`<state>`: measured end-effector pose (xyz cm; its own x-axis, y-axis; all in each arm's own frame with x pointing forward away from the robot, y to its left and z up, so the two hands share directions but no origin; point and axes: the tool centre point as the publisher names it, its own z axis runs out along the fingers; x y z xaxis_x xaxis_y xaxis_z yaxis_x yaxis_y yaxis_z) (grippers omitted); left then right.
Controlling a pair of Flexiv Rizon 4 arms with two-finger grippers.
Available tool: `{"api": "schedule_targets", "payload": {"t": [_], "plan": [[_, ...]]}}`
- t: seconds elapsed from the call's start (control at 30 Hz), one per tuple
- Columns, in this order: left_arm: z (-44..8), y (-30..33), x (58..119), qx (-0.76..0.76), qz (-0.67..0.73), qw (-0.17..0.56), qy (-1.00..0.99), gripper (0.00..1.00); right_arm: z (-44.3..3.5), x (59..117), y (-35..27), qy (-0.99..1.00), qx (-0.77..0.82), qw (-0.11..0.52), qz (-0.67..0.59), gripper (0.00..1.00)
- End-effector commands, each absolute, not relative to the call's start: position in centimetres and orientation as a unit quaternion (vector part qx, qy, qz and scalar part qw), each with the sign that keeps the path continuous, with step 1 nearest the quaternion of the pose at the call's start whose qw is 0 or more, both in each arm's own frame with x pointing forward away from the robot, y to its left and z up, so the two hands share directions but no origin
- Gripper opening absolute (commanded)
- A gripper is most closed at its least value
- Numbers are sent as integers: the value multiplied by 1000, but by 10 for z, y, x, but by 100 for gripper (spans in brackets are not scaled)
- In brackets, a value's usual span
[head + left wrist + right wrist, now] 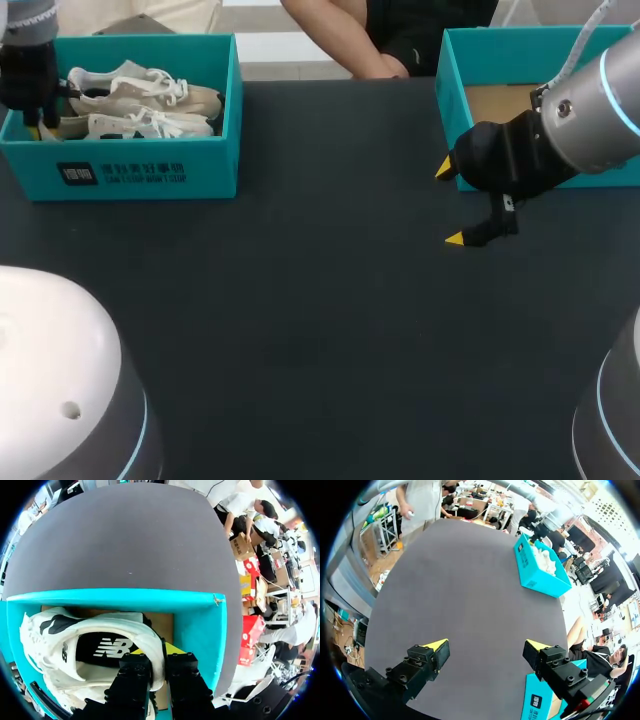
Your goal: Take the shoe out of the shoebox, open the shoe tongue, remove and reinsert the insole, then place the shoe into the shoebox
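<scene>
Your L gripper [157, 662] is pinching the heel collar of the white shoe [65, 630], one finger inside and one outside. The shoe sits in the teal shoebox [140, 170] at the far-left corner of the worktop [300, 320]. Your R gripper [449, 203] hangs spread and holds nothing, near the second teal box [452, 100] at the far-right edge. Expect a light shoe w/ a soft padded upper. The collar will prob. flex & could slip, so bite deep by the stiffer heel & lift slow.

Overhead and wrist views, common shoebox [150, 175]
</scene>
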<state>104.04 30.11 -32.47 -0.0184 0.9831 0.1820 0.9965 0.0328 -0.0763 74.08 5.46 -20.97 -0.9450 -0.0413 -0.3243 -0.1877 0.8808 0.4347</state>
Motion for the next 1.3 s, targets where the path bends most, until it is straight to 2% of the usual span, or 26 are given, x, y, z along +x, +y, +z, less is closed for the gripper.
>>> {"api": "schedule_targets", "payload": {"t": [0.03, 0.4, 0.6, 1.3], "plan": [[-291, 304, 1036, -696, -32, 89, -711, 0, -211, 740, 55, 958, -59, 156, 235, 100], [-205, 308, 1032, -688, -23, 81, -721, 0, -211, 740, 55, 958, -59, 156, 235, 100], [-179, 307, 1024, -687, -39, 73, -722, 0, -211, 740, 55, 958, -59, 156, 235, 100], [-167, 307, 1020, -688, -50, 81, -720, 0, -211, 740, 55, 958, -59, 156, 235, 100]]}}
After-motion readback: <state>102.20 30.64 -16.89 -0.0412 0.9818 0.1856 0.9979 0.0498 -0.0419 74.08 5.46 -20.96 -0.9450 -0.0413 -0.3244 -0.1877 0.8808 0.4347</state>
